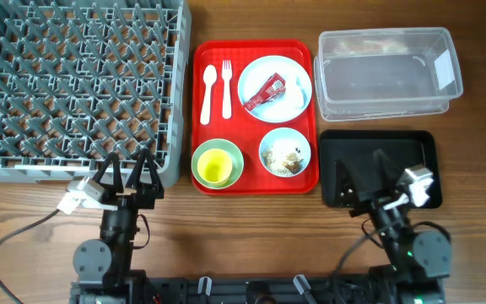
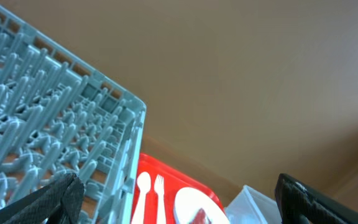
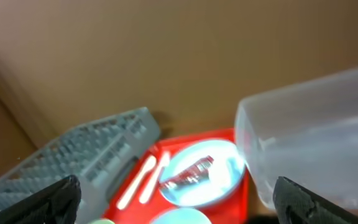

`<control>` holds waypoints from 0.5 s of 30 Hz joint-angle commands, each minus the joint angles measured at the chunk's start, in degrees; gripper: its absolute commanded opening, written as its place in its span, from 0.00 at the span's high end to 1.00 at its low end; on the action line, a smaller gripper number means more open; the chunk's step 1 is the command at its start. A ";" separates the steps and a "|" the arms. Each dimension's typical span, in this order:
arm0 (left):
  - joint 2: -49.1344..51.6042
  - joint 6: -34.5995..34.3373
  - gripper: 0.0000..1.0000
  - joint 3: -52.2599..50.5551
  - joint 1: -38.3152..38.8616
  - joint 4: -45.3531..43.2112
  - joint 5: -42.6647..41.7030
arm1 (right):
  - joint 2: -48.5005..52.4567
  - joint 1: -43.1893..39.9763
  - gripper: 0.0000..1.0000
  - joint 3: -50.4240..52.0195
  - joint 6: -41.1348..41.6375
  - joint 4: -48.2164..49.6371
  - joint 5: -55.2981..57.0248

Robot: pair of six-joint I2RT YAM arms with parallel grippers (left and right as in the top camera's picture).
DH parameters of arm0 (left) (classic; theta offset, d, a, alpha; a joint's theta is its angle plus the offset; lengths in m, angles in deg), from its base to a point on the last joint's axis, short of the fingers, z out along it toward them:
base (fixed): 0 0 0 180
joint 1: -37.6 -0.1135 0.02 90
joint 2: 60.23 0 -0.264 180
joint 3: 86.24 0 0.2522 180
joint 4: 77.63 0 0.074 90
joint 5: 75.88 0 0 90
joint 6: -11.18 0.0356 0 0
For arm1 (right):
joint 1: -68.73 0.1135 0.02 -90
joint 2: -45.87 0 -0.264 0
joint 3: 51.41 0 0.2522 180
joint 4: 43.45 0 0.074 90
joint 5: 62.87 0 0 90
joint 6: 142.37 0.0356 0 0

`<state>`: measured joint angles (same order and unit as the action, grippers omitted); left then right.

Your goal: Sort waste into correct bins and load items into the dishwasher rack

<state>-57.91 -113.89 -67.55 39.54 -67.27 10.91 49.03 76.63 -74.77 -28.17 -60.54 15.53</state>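
Overhead, the grey rack [image 1: 74, 84] fills the far left of the wooden tabletop [image 1: 251, 228], with the red tray [image 1: 249, 135] just beside its right wall. On the red tray the white spoon [image 1: 209, 91] and fork [image 1: 225, 89] lie side by side at the far left, handles pointing toward the arms. To their right sits the pale blue plate [image 1: 298, 93], with the crumpled red wrapper [image 1: 268, 89] lying on it. In the near row, one bowl [image 1: 199, 160] has the yellow cup [image 1: 215, 167] standing inside it, and a second bowl [image 1: 304, 152] holds the beige crumbs [image 1: 283, 156]. The clear tub [image 1: 386, 34] stands at the far right, and the black tray [image 1: 395, 143] lies just in front of it.

The left tool [image 1: 129, 169] is released and holds nothing, seen over the rack's near right corner. The right tool [image 1: 365, 173] is likewise spread and empty, over the near left part of the black tray.

In the left wrist view the dark fingertips [image 2: 55, 199] sit well apart at the bottom corners, with the rack's corner, spoon, fork and plate between them. The right wrist view is blurred, its fingertips [image 3: 48, 199] equally wide, framing the plate with the wrapper
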 commanded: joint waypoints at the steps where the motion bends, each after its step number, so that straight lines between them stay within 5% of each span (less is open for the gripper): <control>1: 7.39 0.31 0.00 13.14 0.31 7.39 -3.17 | 6.14 -0.42 0.00 -12.17 -1.95 -5.38 -1.79; 8: 32.61 4.74 0.00 45.03 0.31 36.24 -12.00 | 32.81 -0.42 0.00 -41.92 -6.16 -38.40 -2.45; 15: 57.29 11.21 0.00 72.50 0.31 65.88 -13.03 | 57.22 -0.42 0.00 -68.83 -10.58 -61.02 -4.33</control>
<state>-10.89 -107.72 -5.91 39.54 -10.12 0.14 98.66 76.39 -134.25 -35.75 -117.24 13.61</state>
